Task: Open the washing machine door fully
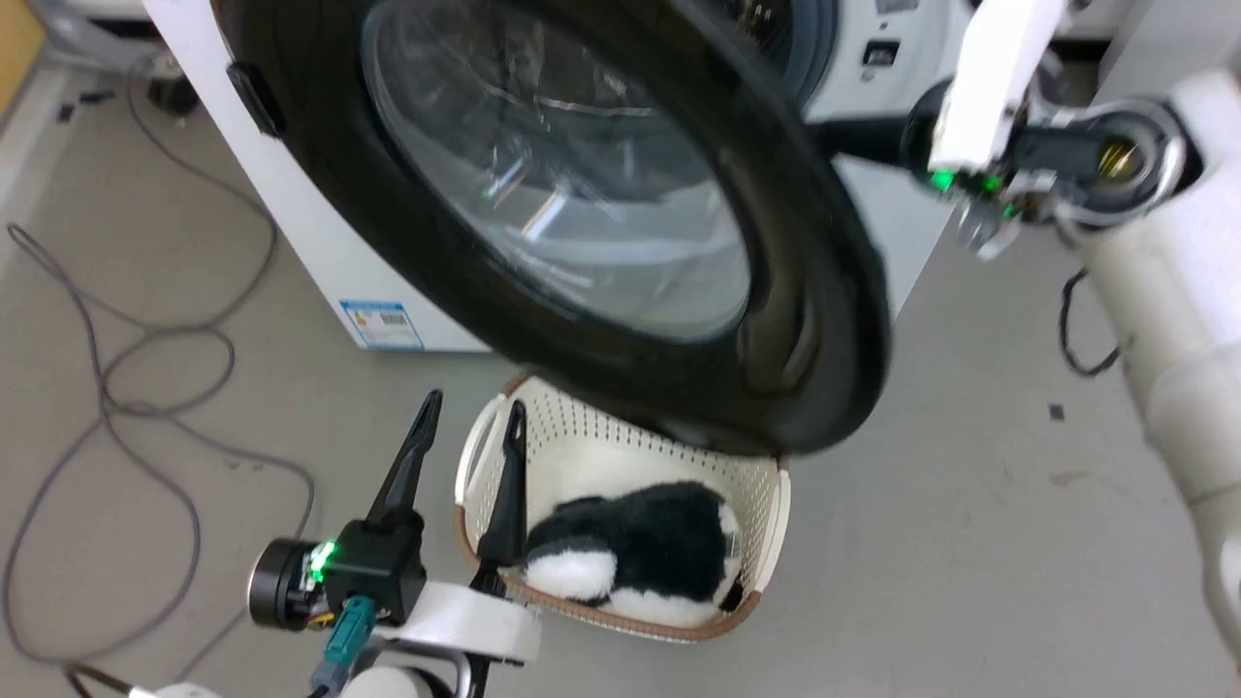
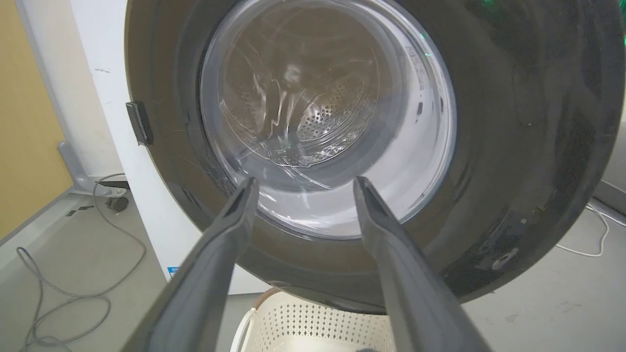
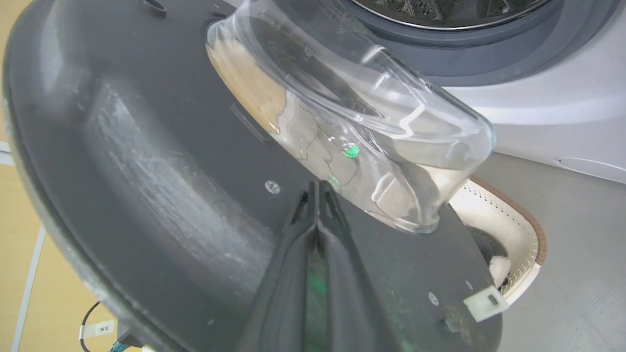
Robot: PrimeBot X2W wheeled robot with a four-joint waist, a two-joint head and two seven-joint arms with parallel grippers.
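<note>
The washing machine door stands partly swung out from the white washing machine, its glossy black front and glass window facing me. My left gripper is open, low on the left, in front of the door and apart from it; in the left wrist view its fingers point at the door's window. My right arm reaches behind the door's free edge. In the right wrist view my right gripper is shut with nothing in it, tips against the door's matte black back beside the glass bowl.
A white perforated basket holding a black and white plush toy stands on the floor under the door. Grey cables loop over the floor at left. The grey gasket rings the drum. A yellow wall lies left.
</note>
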